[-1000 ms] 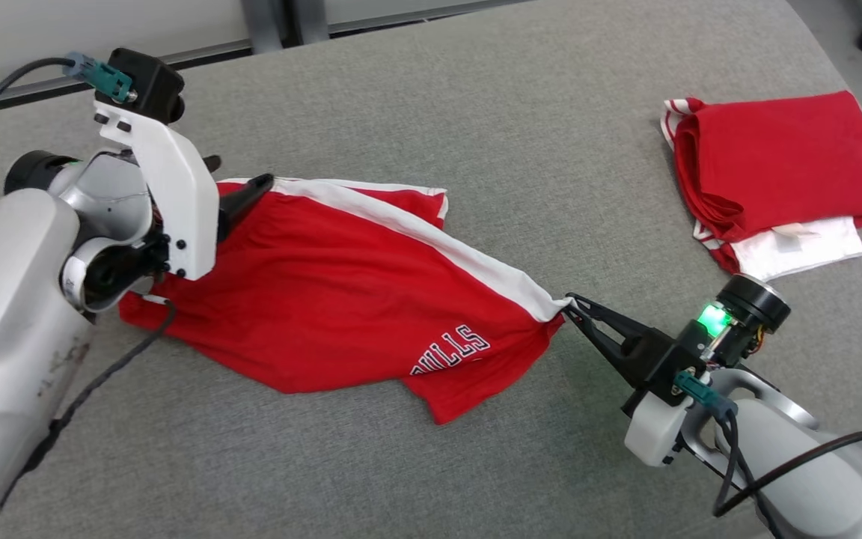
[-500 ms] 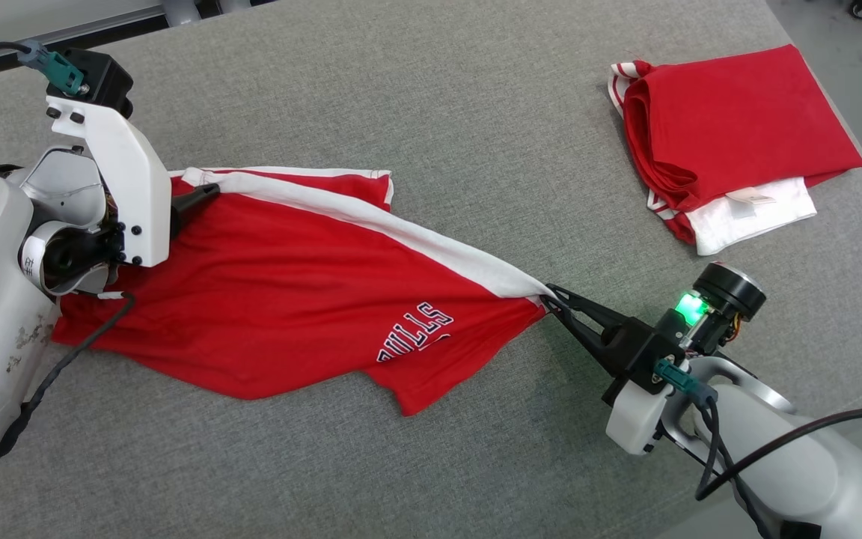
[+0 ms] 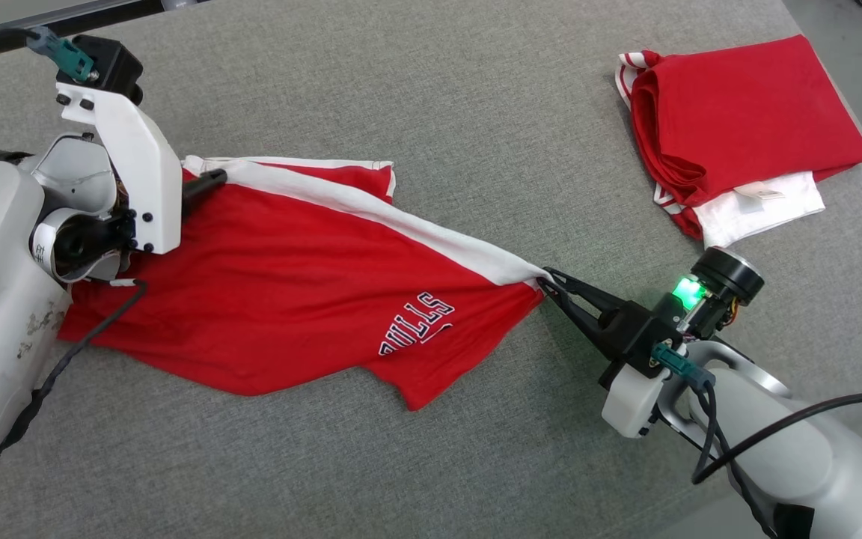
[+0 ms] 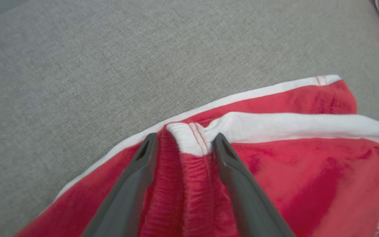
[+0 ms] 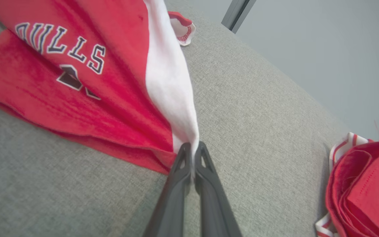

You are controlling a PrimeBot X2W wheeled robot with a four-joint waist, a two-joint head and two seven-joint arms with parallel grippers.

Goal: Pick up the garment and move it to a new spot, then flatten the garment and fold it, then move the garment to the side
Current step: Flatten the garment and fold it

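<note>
On the bench (image 3: 476,82), in the head view, the garment (image 3: 289,299), red with a white band and "BULLS" lettering, is lying drawn out from the left edge toward the middle. Its right end is being pinched by the right gripper (image 3: 551,283), whose fingers are being pressed together on the white band. The left gripper (image 3: 210,181) is being held over the garment's far left corner. A folded red garment (image 3: 745,112) is lying near the far right corner, well apart.

From the left wrist view, the left gripper (image 4: 185,138) is being held with fingers spread, one on each side of a bunched ridge of red cloth and white hem.

From the right wrist view, the right gripper (image 5: 194,146) is being shown closed on the white band, which is running taut away from its tips.
</note>
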